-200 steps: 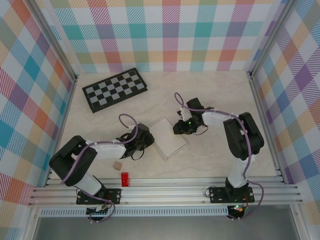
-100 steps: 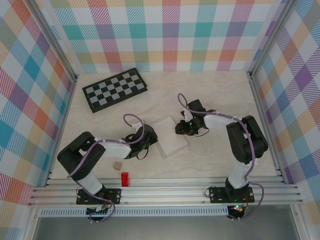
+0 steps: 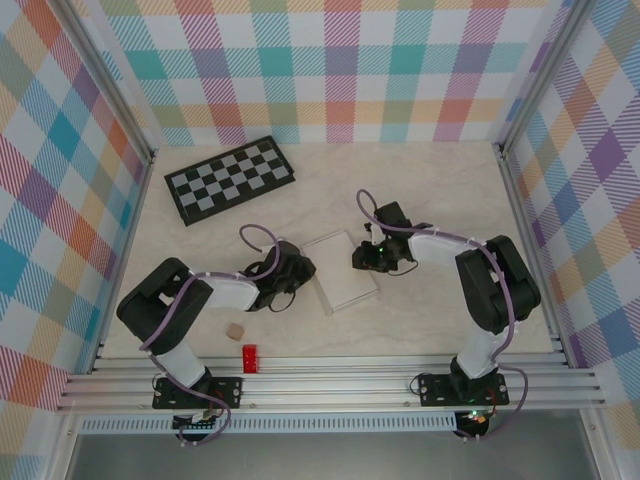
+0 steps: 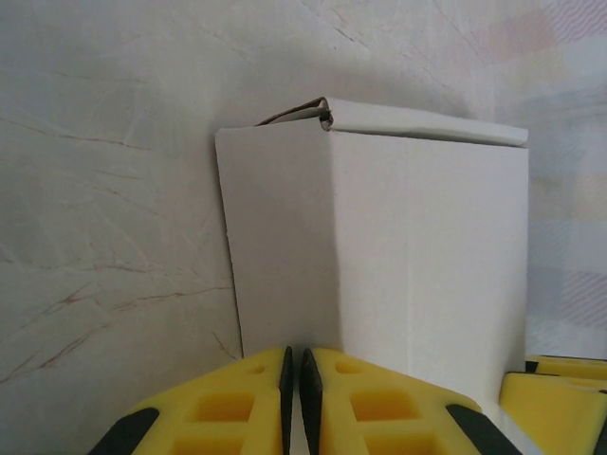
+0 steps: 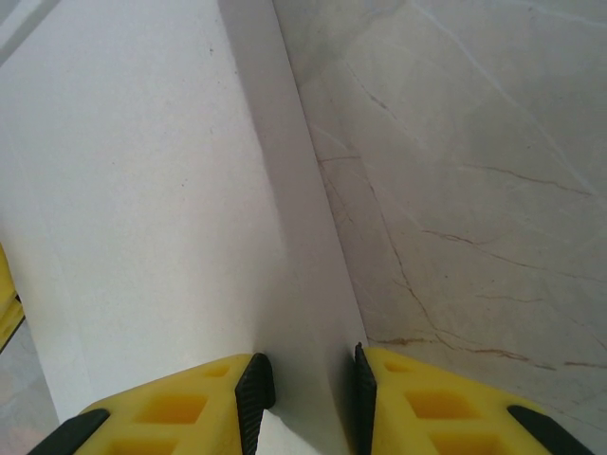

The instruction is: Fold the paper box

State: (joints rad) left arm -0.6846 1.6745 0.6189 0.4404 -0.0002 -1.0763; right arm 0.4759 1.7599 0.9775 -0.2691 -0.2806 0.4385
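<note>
White thin-card paper box point(image 3: 340, 268), shallow rectangle, on veined marble-look table point(image 3: 440, 200)

Paper box point(image 5: 142, 190) cropped at top and left, tan lump point(image 3: 233, 330) — unidentifiably small

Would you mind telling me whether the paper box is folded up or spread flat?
Folded up: the paper box stands as a shallow closed box with raised side walls, not a flat sheet.

paper box point(image 3: 342, 272): matt white thin card | table point(image 3: 440, 190): smooth pale marble-look top | rails point(image 3: 330, 385): bare grey metal | checkerboard point(image 3: 230, 178): matt
</note>
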